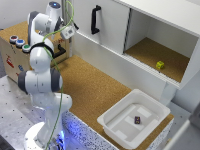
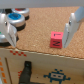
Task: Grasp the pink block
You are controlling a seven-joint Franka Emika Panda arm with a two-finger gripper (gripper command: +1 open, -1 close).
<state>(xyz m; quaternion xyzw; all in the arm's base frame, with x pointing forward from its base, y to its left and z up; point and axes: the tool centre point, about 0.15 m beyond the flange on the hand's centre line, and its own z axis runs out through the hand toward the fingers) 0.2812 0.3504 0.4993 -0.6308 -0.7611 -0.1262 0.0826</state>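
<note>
white tub [image 1: 116, 105]: dark block [image 1: 137, 120] is walled in on all sides, left open above | tub floor around it: bare | cork worktop [image 1: 92, 87] beside tub: unobstructed | cabinet [image 1: 107, 22]: set close behind tub

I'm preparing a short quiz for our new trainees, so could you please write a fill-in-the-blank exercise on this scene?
1. The dark block lies inside the white ____.
2. The small cube in the open cabinet is ____ in colour.
3. The jaws of the gripper stand ____, with nothing held between them.

Missing words: tub; yellow-green; open.
</note>
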